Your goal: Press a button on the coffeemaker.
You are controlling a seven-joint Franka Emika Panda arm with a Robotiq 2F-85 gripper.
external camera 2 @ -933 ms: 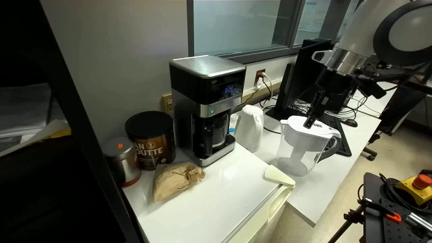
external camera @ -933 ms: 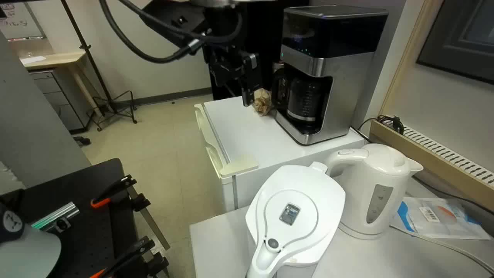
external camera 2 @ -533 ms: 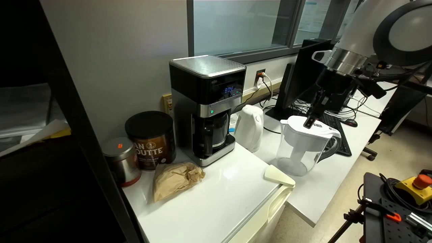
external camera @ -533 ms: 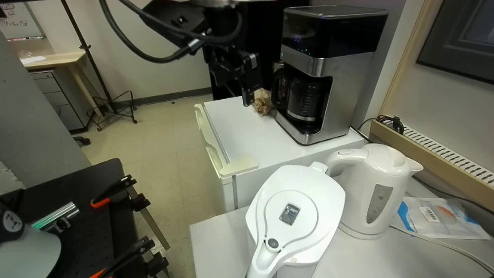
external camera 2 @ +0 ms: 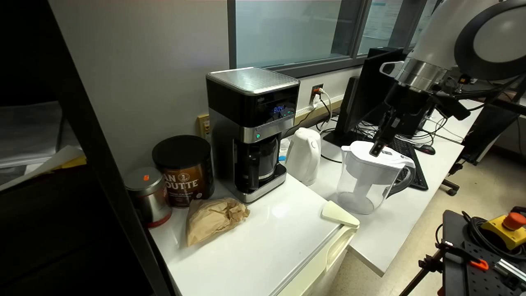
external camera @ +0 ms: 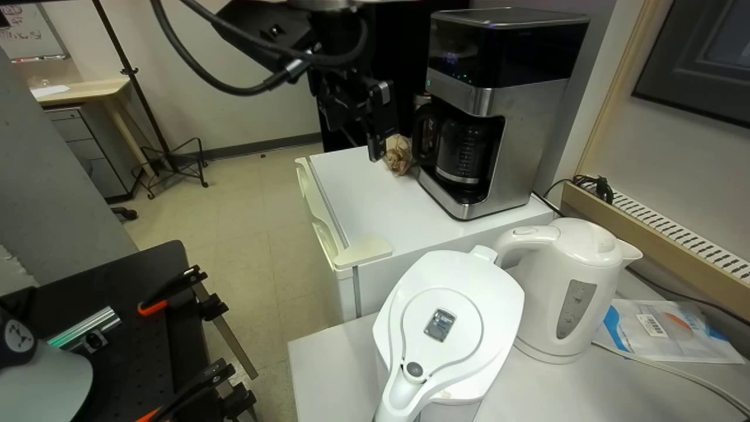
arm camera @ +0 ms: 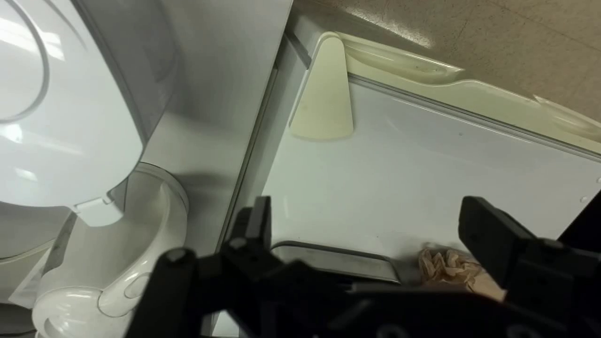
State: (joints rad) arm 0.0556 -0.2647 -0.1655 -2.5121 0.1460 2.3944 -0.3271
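Observation:
The coffeemaker is tall and boxy, black on top with a silver front panel. It stands upright on a white fridge top, and it also shows in an exterior view with a lit blue display and a green-lit button. Its dark glass carafe sits inside. In the wrist view only the silver base edge shows; the rest is hidden behind the gripper. My gripper is open and empty, its fingers wide apart. It hangs in the air, apart from the coffeemaker, pointing down in an exterior view.
A white water-filter jug and a white kettle stand on the desk beside the fridge. A crumpled paper bag, a brown coffee tub and a metal tin stand on the coffeemaker's other side.

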